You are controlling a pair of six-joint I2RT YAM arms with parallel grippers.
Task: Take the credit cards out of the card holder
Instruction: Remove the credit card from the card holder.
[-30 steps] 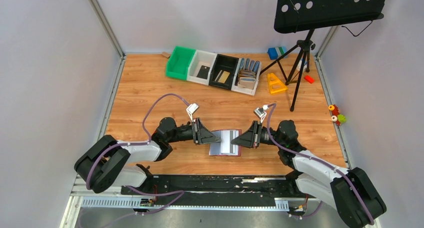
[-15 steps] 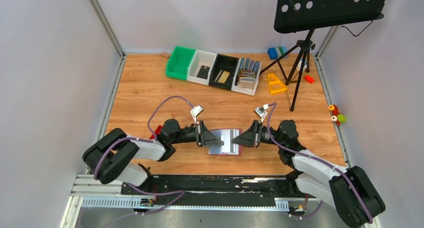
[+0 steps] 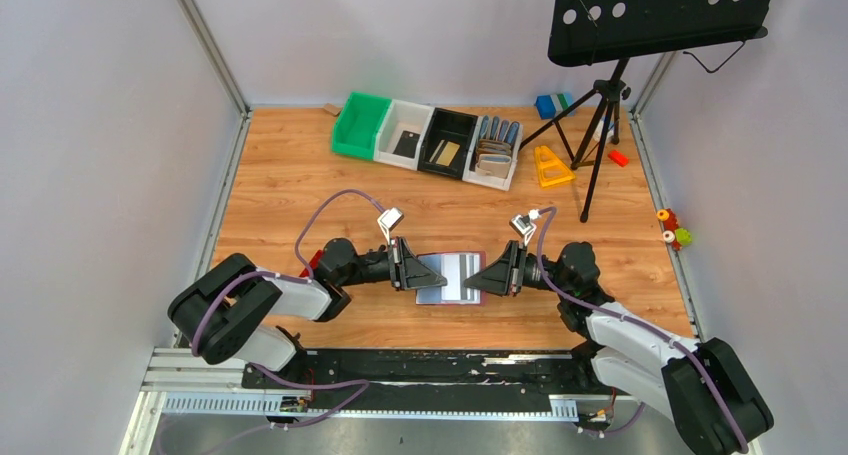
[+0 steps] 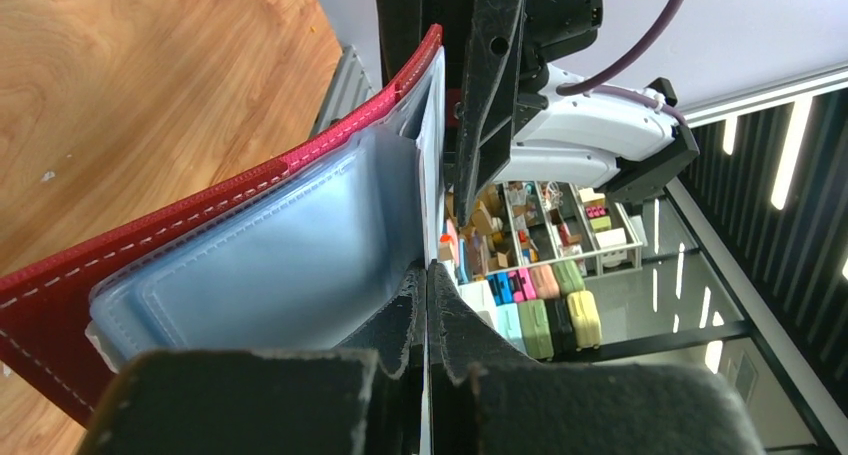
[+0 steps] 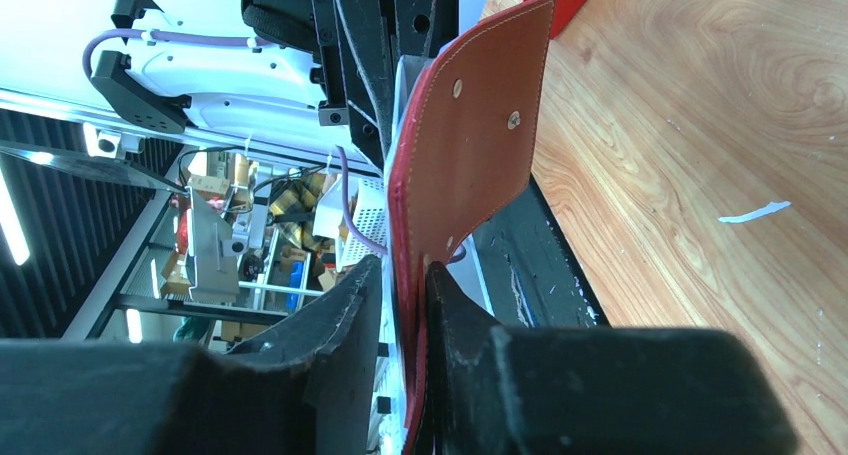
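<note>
At the near middle of the desk [image 3: 300,175], the 2 grippers meet at the holder [image 3: 452,273], which is spread open between them. The left gripper [image 4: 428,271] is pinched together on a thin pale edge at the inner pocket [image 4: 280,245]; card or pocket lip, I cannot tell. The right gripper [image 5: 400,265] straddles the maroon flap [image 5: 470,125], fingers slightly apart, with a gap beside the leather. Farther back, a black card [image 3: 407,141] lies in a white bin [image 3: 415,113] and a gold card [image 3: 446,153] in a black bin [image 3: 455,120].
</note>
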